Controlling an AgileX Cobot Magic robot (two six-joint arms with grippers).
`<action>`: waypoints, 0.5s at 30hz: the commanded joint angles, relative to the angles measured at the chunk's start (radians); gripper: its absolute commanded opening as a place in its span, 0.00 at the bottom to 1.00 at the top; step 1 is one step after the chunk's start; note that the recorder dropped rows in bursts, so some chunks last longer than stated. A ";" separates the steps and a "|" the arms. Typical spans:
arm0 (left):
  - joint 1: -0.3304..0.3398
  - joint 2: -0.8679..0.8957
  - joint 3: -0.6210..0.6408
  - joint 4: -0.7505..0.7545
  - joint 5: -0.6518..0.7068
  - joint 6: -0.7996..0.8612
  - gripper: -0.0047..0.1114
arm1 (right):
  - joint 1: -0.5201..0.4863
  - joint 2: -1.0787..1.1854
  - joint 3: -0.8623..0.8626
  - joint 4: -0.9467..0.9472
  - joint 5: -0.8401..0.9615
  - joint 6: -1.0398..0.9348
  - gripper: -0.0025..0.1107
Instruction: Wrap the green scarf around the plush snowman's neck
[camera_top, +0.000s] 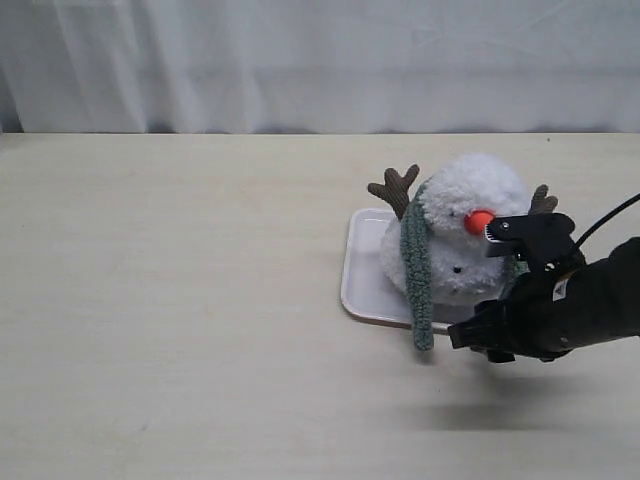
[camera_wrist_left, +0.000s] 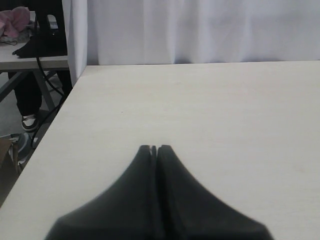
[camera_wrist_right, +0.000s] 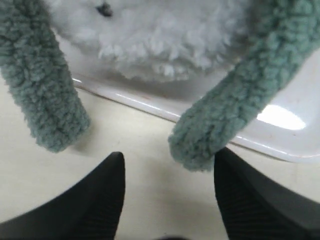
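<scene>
The right fingers are spread apart, one end of the green scarf hanging between them; pinch that fluffy tip, not the tray; the scarf drapes over the plush snowman's neck, maybe crossing behind; the left fingers are pressed together above the bench.

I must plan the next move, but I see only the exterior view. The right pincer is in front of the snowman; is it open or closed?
Observer: Open. The right wrist view shows the right pincer spread wide, holding nothing.
Operator: I see one scarf end hanging. Where is the other?
Observer: The other end of the green scarf hangs over the rim of the tray, close to one pincer finger.
Operator: And the left pincer?
Observer: The left pincer is shut and empty, above the table.
</scene>
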 joint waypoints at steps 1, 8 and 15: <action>-0.009 -0.002 0.002 -0.005 -0.012 -0.004 0.04 | 0.001 -0.044 -0.042 -0.002 0.132 -0.008 0.50; -0.009 -0.002 0.002 -0.005 -0.012 -0.004 0.04 | 0.001 -0.174 -0.060 0.007 0.223 -0.008 0.50; -0.009 -0.002 0.002 -0.005 -0.012 -0.004 0.04 | 0.051 -0.329 -0.060 0.106 0.225 -0.093 0.50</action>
